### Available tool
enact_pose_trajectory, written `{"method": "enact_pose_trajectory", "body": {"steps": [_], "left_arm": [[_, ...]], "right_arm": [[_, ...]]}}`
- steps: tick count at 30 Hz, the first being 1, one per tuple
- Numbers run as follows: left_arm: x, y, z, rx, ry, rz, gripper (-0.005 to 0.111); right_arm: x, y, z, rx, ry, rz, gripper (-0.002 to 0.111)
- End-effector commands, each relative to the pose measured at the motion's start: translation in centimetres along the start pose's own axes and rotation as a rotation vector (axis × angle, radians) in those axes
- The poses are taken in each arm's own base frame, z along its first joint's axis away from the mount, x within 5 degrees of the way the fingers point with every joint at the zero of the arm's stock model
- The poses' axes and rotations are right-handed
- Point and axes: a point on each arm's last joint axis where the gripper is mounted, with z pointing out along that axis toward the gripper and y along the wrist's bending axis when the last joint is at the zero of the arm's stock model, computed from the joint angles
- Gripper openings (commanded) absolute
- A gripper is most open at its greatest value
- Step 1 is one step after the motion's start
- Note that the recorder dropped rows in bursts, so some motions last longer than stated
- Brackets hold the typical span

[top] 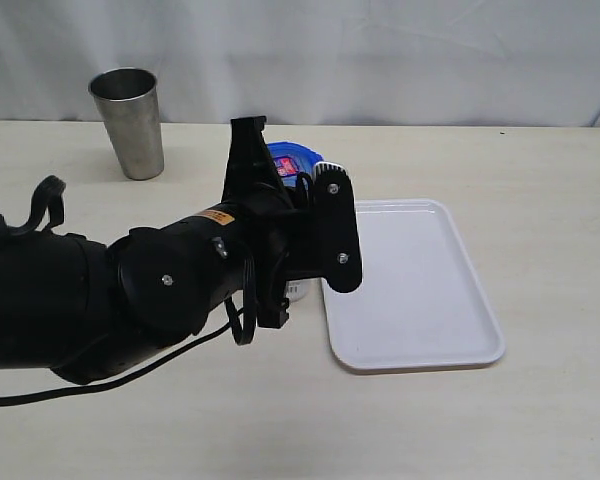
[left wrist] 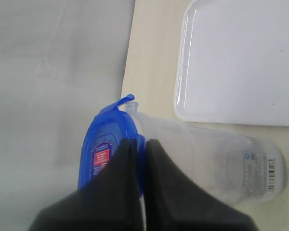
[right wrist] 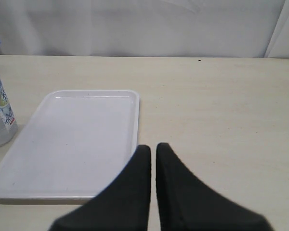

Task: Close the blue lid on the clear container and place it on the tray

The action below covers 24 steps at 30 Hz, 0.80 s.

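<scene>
In the exterior view, we see the left arm (top: 170, 280) reaching over the clear container (top: 298, 290) and hiding most of it. The blue lid (top: 298, 160) peeks out above. The container stands on the table (top: 540, 170) just beside the tray (top: 420, 300), not on it.

In the left wrist view, the left fingers (left wrist: 125, 168) are pinched nearly together on the lid's edge; one flap sticks up.

In the right wrist view, the right fingers (right wrist: 142, 168) are closed and empty.

We judge the container to be light, thin-walled, smooth and easily tipped. We would take it around its body rather than by the lid.
</scene>
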Motion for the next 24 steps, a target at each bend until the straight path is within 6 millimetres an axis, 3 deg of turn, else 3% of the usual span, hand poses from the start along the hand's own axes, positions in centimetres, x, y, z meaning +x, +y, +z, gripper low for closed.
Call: {"method": "enact_pose_trajectory", "body": {"steps": [1,24], "left_arm": [[-0.06,0.07,-0.25,-0.008,0.003,-0.010,0.000],[-0.26,-0.30,-0.25,0.032,-0.019,-0.008,0.000]], "right_arm": [[0.06,-0.03,-0.01,0.006,-0.002,-0.003,0.005],[0.06,-0.03,-0.01,0.006,-0.002,-0.003,0.005]]}}
